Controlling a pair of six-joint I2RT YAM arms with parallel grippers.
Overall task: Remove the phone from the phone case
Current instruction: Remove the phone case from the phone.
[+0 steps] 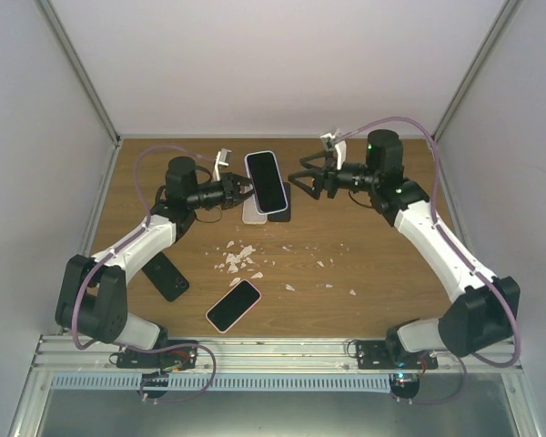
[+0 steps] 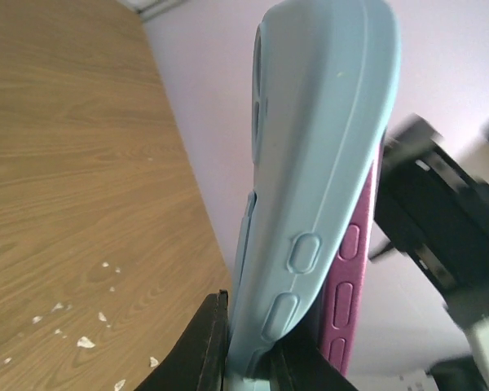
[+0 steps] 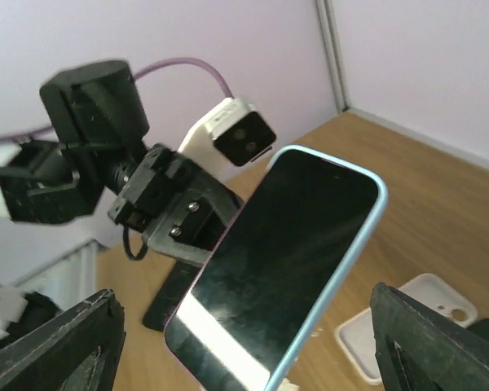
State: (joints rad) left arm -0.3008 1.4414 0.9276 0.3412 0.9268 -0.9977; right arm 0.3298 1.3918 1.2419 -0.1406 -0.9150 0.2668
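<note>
A phone with a black screen (image 1: 266,180) is held up above the back of the table in a light blue phone case (image 2: 326,163). My left gripper (image 1: 245,191) is shut on the case's left long side, the fingers (image 2: 200,350) clamping its blue edge. A magenta edge with side buttons (image 2: 346,277) shows behind the blue shell. In the right wrist view the screen (image 3: 285,252) faces the camera, with the blue rim (image 3: 354,244) on its right side. My right gripper (image 1: 307,182) is open just right of the phone, its fingers (image 3: 440,342) apart and not touching it.
A pink-cased phone (image 1: 234,305) and a black phone (image 1: 168,276) lie on the near part of the table. Under the held phone lie a white case (image 1: 253,215) and a dark slab (image 1: 279,215). White crumbs (image 1: 241,258) are scattered mid-table.
</note>
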